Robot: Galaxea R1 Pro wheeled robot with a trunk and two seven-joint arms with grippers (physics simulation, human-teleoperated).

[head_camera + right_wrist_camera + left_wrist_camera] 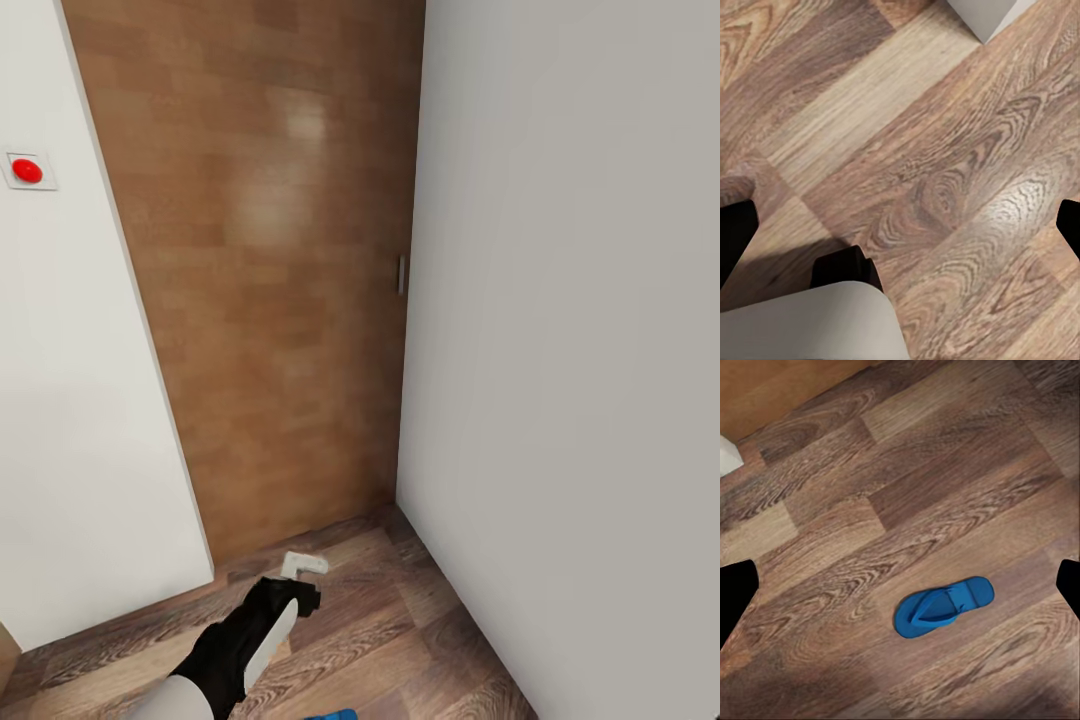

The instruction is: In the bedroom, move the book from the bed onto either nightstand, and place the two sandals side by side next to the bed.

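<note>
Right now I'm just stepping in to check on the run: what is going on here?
The robot faces a wooden door between white walls, with a red button on the left one. Neither arm holds anything. The left gripper hangs over the wood floor with its jaws spread, and one blue sandal lies loose below it. The right gripper is also open over bare planks.

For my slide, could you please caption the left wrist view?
Left gripper open above a single blue sandal lying flat on the dark wood-plank floor.
</note>
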